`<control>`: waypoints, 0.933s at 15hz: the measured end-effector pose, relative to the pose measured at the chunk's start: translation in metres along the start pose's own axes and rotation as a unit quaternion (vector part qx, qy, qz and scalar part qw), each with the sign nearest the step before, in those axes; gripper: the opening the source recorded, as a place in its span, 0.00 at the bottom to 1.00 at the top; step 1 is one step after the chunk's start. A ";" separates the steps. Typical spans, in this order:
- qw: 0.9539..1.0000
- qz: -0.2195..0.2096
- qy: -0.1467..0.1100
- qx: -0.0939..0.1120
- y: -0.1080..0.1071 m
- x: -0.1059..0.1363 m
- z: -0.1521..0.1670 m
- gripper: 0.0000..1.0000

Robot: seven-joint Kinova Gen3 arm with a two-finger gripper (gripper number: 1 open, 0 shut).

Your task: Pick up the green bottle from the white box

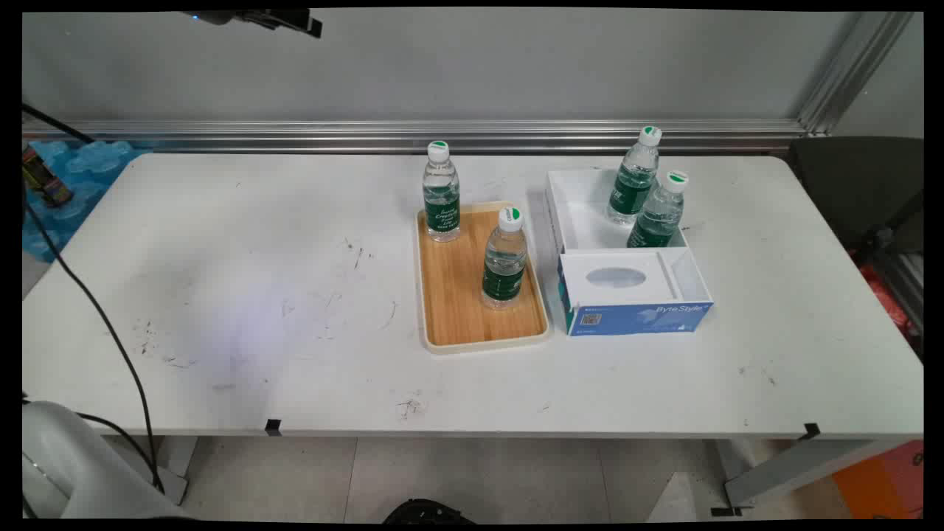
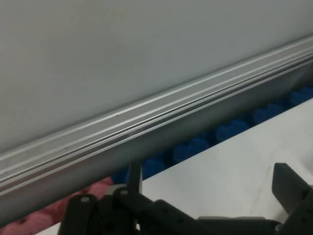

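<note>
Hovering high, well left of the wooden tray (image 1: 451,295), the gripper (image 1: 254,18) is spread wide and holds nothing. Two water bottles (image 1: 505,258) stand on the tray, with two more in the white box (image 1: 582,214) just right of it. They are probably light and slick, best pinched at the label.

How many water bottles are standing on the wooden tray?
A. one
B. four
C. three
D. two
D. Two bottles stand on the wooden tray: the far bottle at its back corner and the near bottle toward the middle. The other two bottles stand in the white box beside it.
</note>
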 end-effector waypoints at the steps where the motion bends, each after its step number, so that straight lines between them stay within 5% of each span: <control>1: 1.000 0.004 -0.001 -0.007 0.004 0.003 0.003 1.00; 4: 0.998 0.047 -0.005 -0.040 0.023 0.014 0.016 1.00; 8: 0.987 0.131 -0.013 -0.093 0.059 0.024 0.042 1.00; 11: 0.972 0.192 -0.022 -0.132 0.086 0.026 0.065 1.00; 14: 0.952 0.251 -0.028 -0.174 0.116 0.027 0.094 1.00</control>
